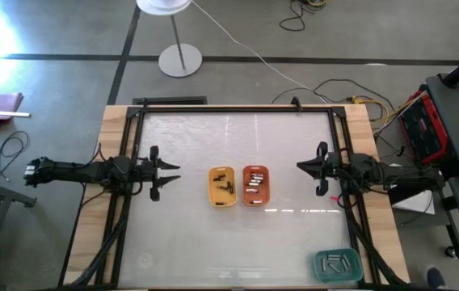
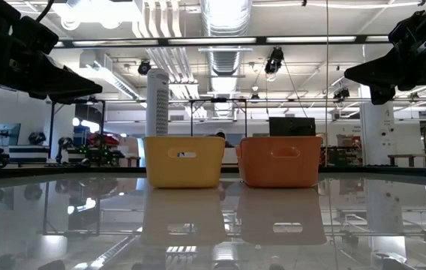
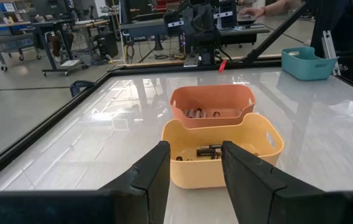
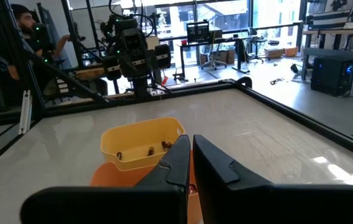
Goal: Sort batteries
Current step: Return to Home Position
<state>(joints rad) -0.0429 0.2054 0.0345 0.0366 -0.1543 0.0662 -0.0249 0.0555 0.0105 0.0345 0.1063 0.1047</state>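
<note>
A yellow tray (image 1: 211, 194) and an orange tray (image 1: 267, 192) stand side by side at the table's middle. Dark batteries (image 3: 209, 151) lie in the yellow tray, silvery batteries (image 3: 204, 113) in the orange one. A teal tray (image 1: 320, 273) at the near right corner holds several more batteries (image 1: 338, 262). My left gripper (image 1: 167, 171) hovers open to the left of the yellow tray, above the table, pointing at it. My right gripper (image 1: 301, 166) hovers shut to the right of the orange tray, pointing at it. Both grippers hold nothing.
A black frame (image 1: 229, 109) runs around the glossy white tabletop. Bare table lies between each gripper and the trays, and along the far and near sides. A person sits beyond the table in the right wrist view.
</note>
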